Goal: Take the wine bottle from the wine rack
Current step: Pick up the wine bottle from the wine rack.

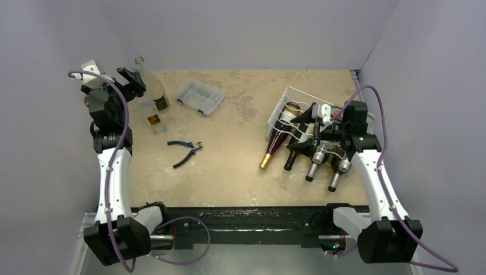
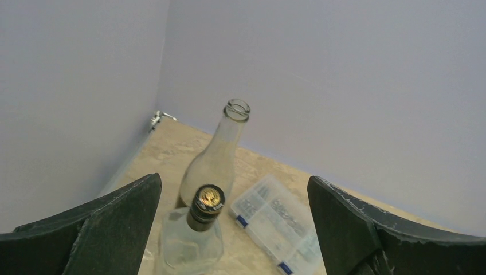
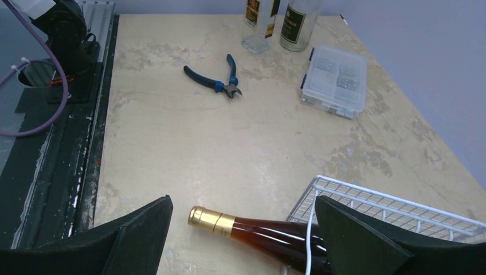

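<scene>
While the right gripper hangs over the wine rack with its jaws spread wide and nothing between them, I can see the wine bottle lying on its side directly beneath it. The amber body is tucked into the rack, and the neck with its gold foil sticks out past the rack's wire edge above the table. From overhead, the other bottles lie in the rack alongside the amber one, on the side away from my left arm, with their necks pointing toward the arm bases. I cannot tell whether the right gripper's fingers touch any of the wire. Well to the left of the rack, the left gripper is also wide open and holds nothing. It hovers above two upright clear bottles standing close together: a squat bottle with a dark, gold-topped cap, and a tall bottle with an open mouth just behind it. Neither one touches the fingers. Between that pair and the rack sits a clear compartment box, level with the rack's far end. Blue-handled pliers lie flat on the table, left of the rack and nearer the arm bases than the box.
</scene>
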